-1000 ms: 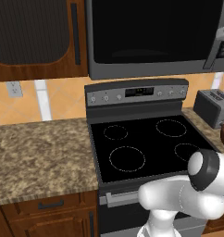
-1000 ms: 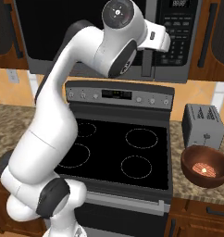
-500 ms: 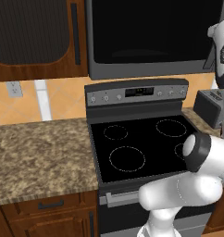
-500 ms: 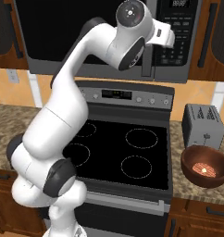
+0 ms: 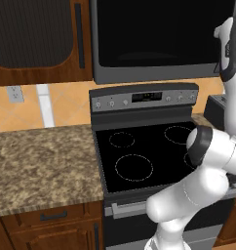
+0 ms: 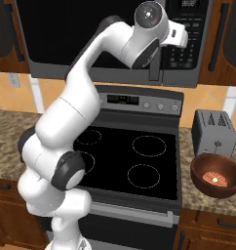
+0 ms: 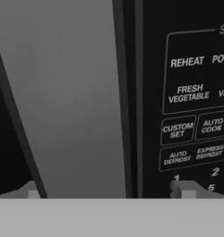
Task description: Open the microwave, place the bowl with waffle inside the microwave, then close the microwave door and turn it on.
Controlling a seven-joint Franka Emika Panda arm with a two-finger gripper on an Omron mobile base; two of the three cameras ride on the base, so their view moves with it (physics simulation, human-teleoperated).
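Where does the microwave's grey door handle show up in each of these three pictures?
Left base view: I cannot pick it out; the white arm covers the microwave's right edge.
Right base view: handle hangs below the robot's wrist, top centre.
Hand view: wide grey bar, left of centre.
Shared landmark: keypad right of handle.

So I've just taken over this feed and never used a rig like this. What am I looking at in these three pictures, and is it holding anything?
It is a white robot arm on a driving base, in a rendered kitchen. Two cameras ride on the base, behind the arm to its left and right. The third sits on the hand and looks along the gripper.

The arm is raised to the microwave above the stove. In the hand view the microwave door's grey handle stands between the two spread fingertips, with the keypad beside it. The fingers have not closed, so nothing is held.

On the counter right of the stove sit a grey toaster and the brown bowl with waffle.
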